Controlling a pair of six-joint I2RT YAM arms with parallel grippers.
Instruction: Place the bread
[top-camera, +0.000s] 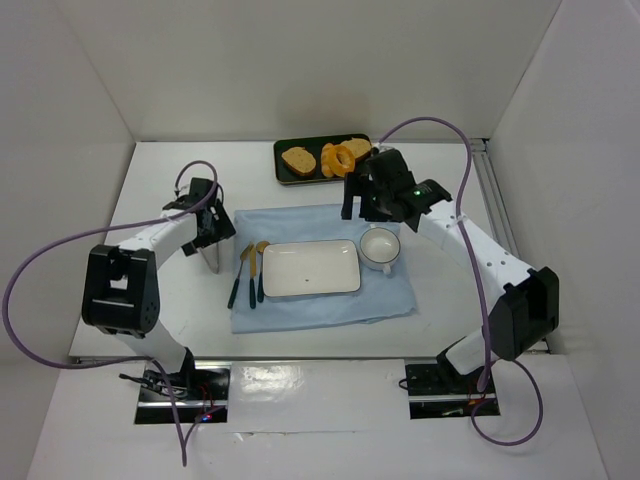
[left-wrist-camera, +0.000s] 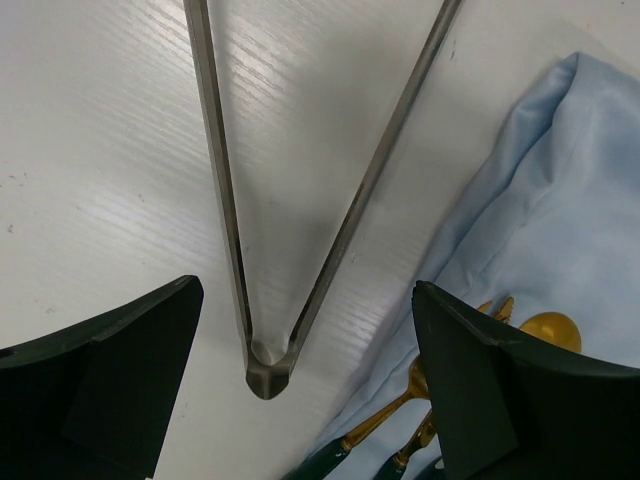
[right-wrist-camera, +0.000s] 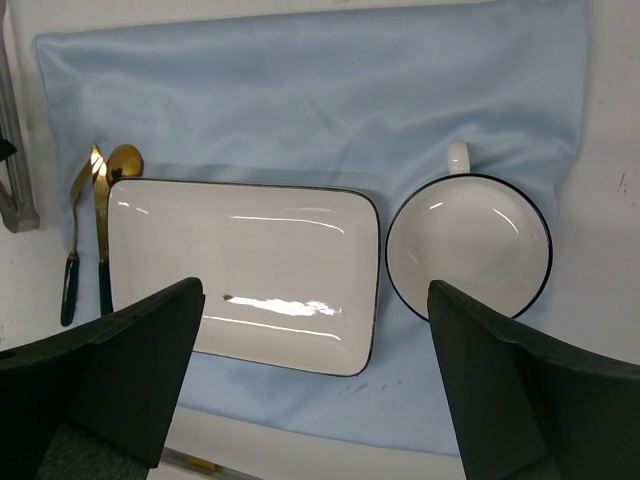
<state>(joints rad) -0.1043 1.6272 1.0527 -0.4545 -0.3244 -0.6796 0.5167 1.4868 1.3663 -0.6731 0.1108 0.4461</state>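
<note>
The bread (top-camera: 339, 158), a glossy orange-golden ring, lies in the black tray (top-camera: 285, 176) at the back of the table, between toast slices (top-camera: 298, 160). My right gripper (top-camera: 362, 206) hovers just in front of the tray, above the far edge of the blue cloth (top-camera: 320, 225), open and empty. In the right wrist view, the right gripper (right-wrist-camera: 315, 400) looks down on the white rectangular plate (right-wrist-camera: 150, 215) and the cup (right-wrist-camera: 468, 245); the bread is out of that view. My left gripper (top-camera: 211, 238) stands open at the left, over metal tongs (left-wrist-camera: 262, 370) lying on the table.
Gold cutlery with dark green handles (top-camera: 249, 272) lies on the cloth left of the plate (top-camera: 311, 267). The cup (top-camera: 380, 247) stands right of the plate. White walls close in the table on three sides.
</note>
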